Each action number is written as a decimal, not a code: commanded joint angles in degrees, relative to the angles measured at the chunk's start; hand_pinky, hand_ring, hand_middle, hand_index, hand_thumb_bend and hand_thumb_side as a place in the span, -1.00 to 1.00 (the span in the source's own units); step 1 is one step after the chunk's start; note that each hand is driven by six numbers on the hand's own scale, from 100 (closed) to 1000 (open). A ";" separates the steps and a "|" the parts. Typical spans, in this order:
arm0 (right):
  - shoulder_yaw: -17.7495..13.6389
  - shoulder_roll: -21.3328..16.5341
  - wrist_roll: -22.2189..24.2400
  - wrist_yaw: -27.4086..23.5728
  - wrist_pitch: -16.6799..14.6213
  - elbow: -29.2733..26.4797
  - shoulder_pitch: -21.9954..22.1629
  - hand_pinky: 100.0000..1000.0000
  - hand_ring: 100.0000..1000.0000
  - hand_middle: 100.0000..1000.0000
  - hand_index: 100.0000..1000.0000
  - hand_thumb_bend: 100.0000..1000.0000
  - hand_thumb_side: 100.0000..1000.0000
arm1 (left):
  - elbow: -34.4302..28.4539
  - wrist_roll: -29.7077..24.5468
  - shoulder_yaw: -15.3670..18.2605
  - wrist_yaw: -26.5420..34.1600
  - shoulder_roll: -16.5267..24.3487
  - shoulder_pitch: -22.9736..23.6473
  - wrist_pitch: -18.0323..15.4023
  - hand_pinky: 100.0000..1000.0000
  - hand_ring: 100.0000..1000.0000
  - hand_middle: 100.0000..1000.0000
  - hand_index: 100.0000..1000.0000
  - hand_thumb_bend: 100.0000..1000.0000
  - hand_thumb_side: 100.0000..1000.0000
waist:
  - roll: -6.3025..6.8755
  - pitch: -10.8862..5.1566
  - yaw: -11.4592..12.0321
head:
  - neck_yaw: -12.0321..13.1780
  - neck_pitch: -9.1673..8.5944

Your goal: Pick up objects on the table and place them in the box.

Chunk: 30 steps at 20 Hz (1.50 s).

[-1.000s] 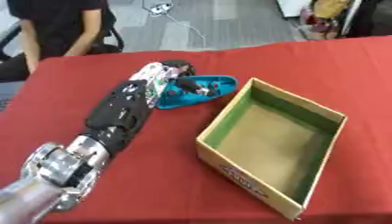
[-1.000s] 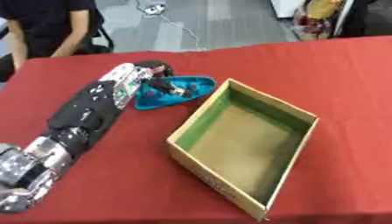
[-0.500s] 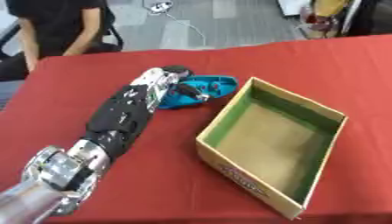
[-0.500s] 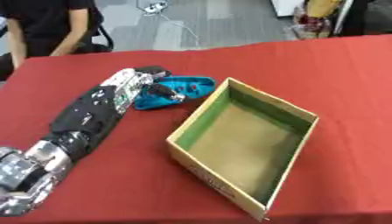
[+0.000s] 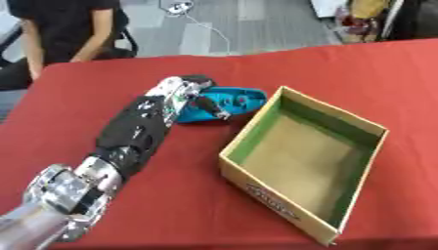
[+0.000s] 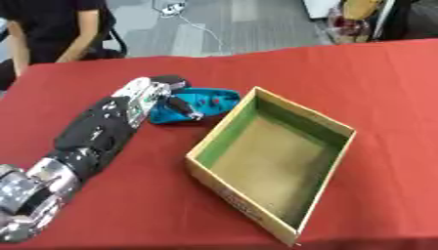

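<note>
Teal plastic object (image 5: 221, 103), flat and elongated, lay on the red table (image 5: 180, 195), directly under and beside the left hand's fingers. Left hand (image 5: 181, 93) reached in from the near left, fingers curled down over the teal object's near end, closed on it, one dark finger (image 5: 208, 107) draped across its top. Just right of the hand and touching or almost touching the teal object's far tip: open cardboard box (image 5: 242, 144), green along the inner walls, brown floor, nothing seen inside. Printed markings on the box's near outer wall, too blurred to read. Right hand seen nowhere in either view.
</note>
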 commanded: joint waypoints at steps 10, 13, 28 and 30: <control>-0.21 -0.57 -0.04 -0.07 0.10 -1.04 -1.16 0.10 0.58 0.58 0.98 -0.22 0.94 | -0.83 2.13 -0.66 -1.58 0.31 0.35 2.48 -1.00 -1.00 -1.00 -0.91 -1.00 -0.39 | -0.47 -0.29 0.06 | 0.20 -0.02; -0.23 -0.58 -0.06 -0.06 0.10 -1.03 -1.14 0.10 0.58 0.58 0.98 -0.22 0.94 | -0.56 0.91 -0.62 -1.43 0.34 0.29 1.83 -1.00 -1.00 -1.00 -0.93 -1.00 -0.44 | -0.49 -0.30 0.10 | 0.21 -0.02; -0.63 -1.06 -0.42 0.27 0.25 -0.91 -0.38 0.10 0.58 0.58 0.99 -0.21 0.94 | -6.20 -8.84 -2.27 1.11 10.57 -4.58 -1.38 -1.00 -1.00 -1.00 -0.94 -1.00 -0.19 | 0.15 -1.25 0.73 | -1.22 -0.01; -0.63 -1.22 -0.43 0.38 0.27 -0.86 -0.17 0.10 0.58 0.58 0.99 -0.22 0.94 | -8.10 -11.29 -2.70 2.50 13.63 -5.79 -1.56 -1.00 -1.00 -1.00 -0.94 -1.00 -0.53 | 0.38 -1.60 0.89 | -1.53 -0.01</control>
